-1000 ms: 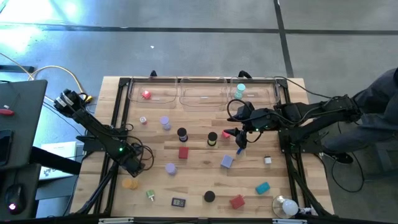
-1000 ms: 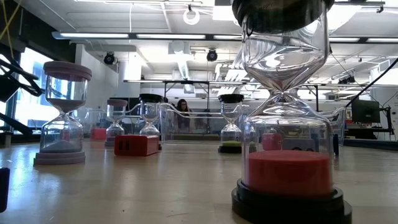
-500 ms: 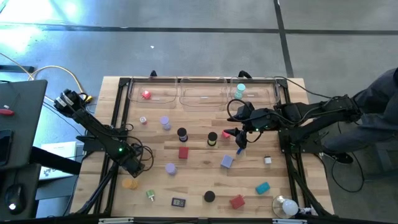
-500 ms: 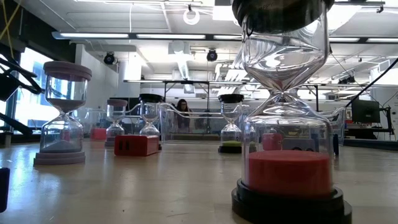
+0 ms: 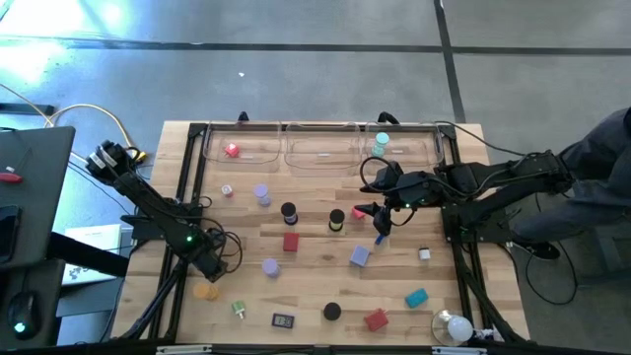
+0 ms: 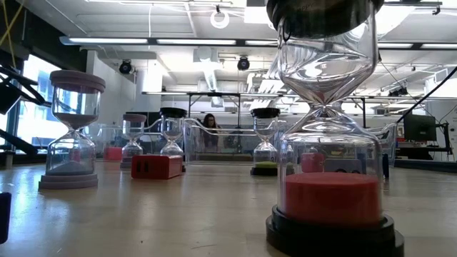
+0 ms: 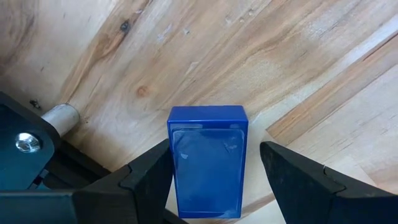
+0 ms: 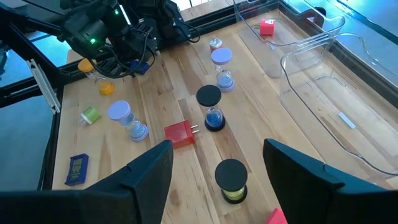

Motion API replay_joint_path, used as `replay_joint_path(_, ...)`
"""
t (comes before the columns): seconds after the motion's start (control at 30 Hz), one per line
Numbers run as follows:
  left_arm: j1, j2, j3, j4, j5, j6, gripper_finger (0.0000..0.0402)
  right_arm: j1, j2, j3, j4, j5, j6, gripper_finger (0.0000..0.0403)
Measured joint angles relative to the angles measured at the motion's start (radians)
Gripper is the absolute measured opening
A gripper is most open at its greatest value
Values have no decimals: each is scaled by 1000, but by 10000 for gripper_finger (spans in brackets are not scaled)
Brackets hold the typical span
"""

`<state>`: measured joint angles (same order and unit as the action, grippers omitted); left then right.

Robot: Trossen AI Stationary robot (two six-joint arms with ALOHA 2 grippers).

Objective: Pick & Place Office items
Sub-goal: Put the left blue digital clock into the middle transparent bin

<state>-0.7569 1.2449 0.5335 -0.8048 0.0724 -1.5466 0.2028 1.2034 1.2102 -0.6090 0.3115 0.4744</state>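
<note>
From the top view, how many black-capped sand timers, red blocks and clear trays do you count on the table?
Black-capped sand timers: 3
Red blocks: 3
Clear trays: 3
Total: 9

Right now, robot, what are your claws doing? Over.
Left claw open, straddling blue block, not clamped. Right claw open, empty, above black-capped sand timers. Nothing in the way seen.
</note>
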Motion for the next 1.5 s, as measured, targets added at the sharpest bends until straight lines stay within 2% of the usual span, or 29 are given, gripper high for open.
replay_joint_path(0.4,-2,0,0,-2,-7,-22,242,0,0,0,0,0,0,239)
replay_joint_path(1.07,-7,0,-1,0,-15,30,240,0,0,0,0,0,0,239)
replay_joint_path(1.2,-7,0,-1,3,-7,30,216,0,0,0,0,0,-6,239)
replay_joint_path(1.4,-7,0,0,8,-3,31,154,0,0,0,0,2,-7,239)
replay_joint_path(1.5,-7,0,0,7,-4,34,147,0,0,0,-1,2,-7,239)
